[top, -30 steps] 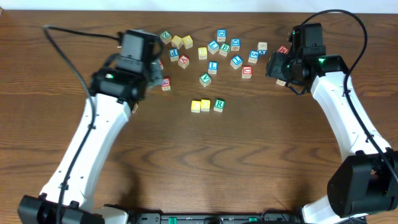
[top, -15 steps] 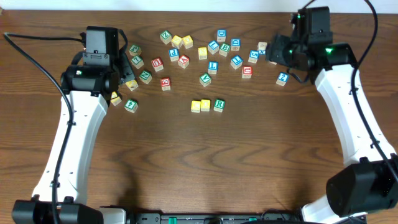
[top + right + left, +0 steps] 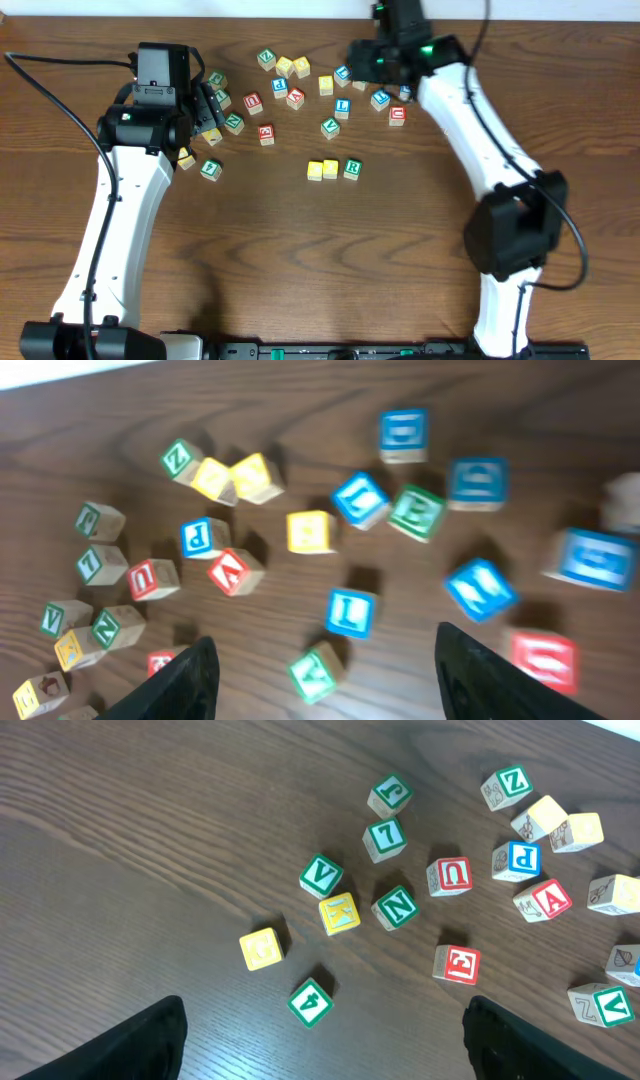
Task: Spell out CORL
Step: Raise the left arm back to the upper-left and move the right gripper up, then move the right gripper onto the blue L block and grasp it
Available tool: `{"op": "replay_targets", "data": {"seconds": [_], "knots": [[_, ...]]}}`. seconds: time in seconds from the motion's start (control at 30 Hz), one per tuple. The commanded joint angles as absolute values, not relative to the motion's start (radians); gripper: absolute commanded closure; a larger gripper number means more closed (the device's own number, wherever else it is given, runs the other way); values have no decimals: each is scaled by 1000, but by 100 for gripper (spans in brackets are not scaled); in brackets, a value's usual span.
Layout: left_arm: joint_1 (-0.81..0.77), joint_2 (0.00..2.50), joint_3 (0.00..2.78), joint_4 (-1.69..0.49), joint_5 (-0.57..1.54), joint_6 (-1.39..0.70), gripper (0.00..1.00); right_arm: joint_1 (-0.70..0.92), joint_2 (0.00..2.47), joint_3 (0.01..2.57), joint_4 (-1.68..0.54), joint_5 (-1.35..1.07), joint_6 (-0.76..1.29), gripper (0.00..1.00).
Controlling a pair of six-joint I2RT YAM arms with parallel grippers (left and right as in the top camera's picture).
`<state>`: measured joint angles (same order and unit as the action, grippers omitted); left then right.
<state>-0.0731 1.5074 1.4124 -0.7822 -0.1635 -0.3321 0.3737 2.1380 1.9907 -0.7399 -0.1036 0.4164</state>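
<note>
Right claw [image 3: 335,690] is spread open with nothing in it. Only its fingertips show, and that wrist view is smeared. Left claw [image 3: 325,1045] gapes empty too, with its tips in view. The blue L cube [image 3: 351,612] sits just ahead of the right claw, among the scattered cubes [image 3: 294,98]. Mid-table [image 3: 400,260] there's a row: yellow cube [image 3: 315,171], second yellow cube [image 3: 331,169], green R cube [image 3: 352,168]. The yellow tops are unreadable. The right arm [image 3: 470,110] hides some back cubes. It's swung in from the right side, and the row hasn't budged.
</note>
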Motion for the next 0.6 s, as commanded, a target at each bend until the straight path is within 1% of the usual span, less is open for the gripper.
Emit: {"op": "replay_targets", "data": {"seconds": [0.0,0.03,0.57], "knots": [[-70,1504,1418,-785,-169,-322,12,399,2173,2032,-715,-103,447,37],[-70,1504,1418,-785,-169,-322,2,406,2195,2032,-707,-102,453,37],[-70,1504,1418,-785,-169,-322,2,439,2305,2032,-664,-76,485,40]]}}
